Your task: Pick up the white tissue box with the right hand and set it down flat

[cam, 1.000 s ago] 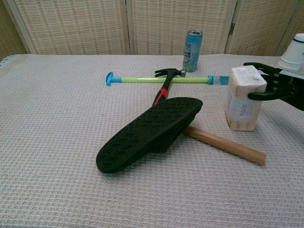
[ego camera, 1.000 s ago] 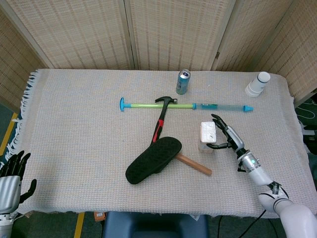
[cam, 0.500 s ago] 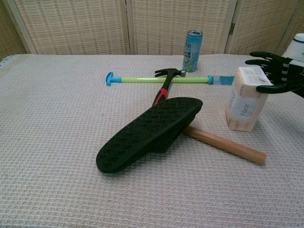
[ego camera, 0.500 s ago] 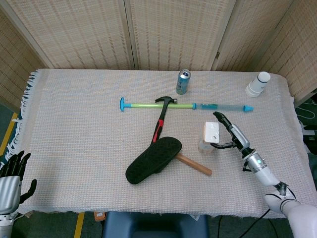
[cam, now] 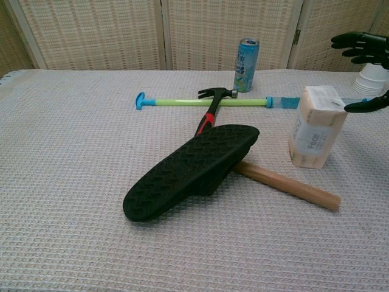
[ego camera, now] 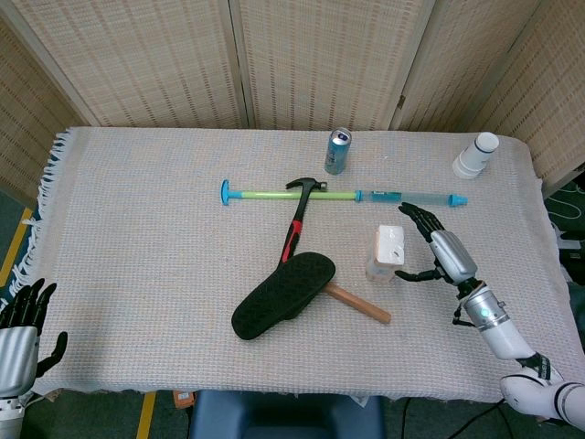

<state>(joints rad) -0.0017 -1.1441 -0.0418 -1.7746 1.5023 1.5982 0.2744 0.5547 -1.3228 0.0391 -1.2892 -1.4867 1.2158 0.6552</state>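
my right hand [ego camera: 442, 253] hovers with fingers spread, holding nothing, just beside the white tissue box [ego camera: 386, 253], which stands on end toward the cloth's right edge, not yet flat.

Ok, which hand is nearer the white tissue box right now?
The right hand: open, just beside the upright white tissue box, on its right, not touching it. The left hand is far off at the table's near-left corner.
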